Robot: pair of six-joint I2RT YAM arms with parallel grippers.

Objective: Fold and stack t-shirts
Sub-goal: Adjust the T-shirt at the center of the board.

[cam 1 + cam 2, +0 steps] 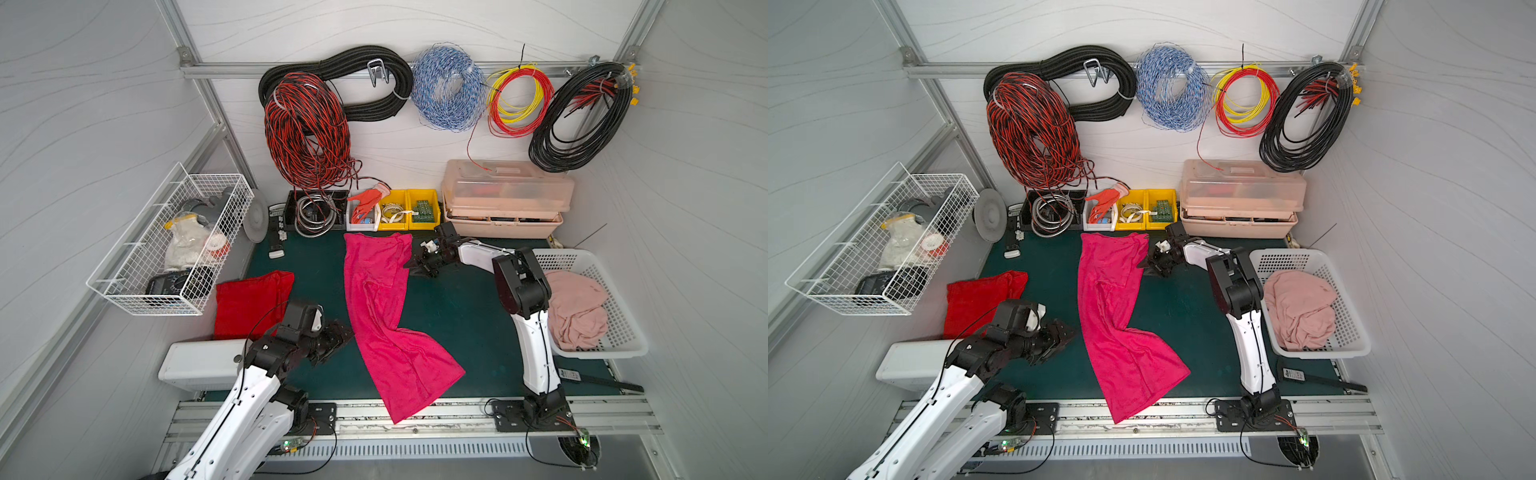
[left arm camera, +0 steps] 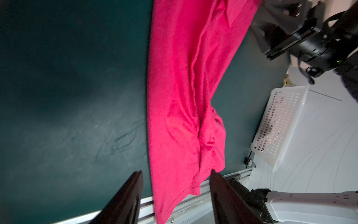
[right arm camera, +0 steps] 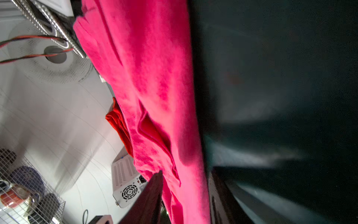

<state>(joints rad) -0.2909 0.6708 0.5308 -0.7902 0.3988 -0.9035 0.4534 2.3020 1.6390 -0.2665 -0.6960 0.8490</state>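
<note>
The magenta t-shirt [image 1: 382, 316] is laid on the green mat [image 1: 457, 324], long axis running far-to-near, near end overhanging the front rail [image 1: 457, 415]. Its left edge is faced by the left gripper [image 1: 343, 338], jaws wide, empty. Its far right edge is straddled by the right gripper [image 1: 417, 268]; clamping cannot be determined.

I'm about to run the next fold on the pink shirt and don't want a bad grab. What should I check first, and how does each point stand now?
1. Left gripper open, holding nothing: ok.
2. Right gripper open, with cloth between its fingers: ok.
3. Pink shirt lying flat on the mat: not ok; it is creased and its near end hangs over the front rail.
4. Red shirt folded, apart from the pink one: ok.
5. How many layers the right gripper would pinch: cannot tell.
</note>
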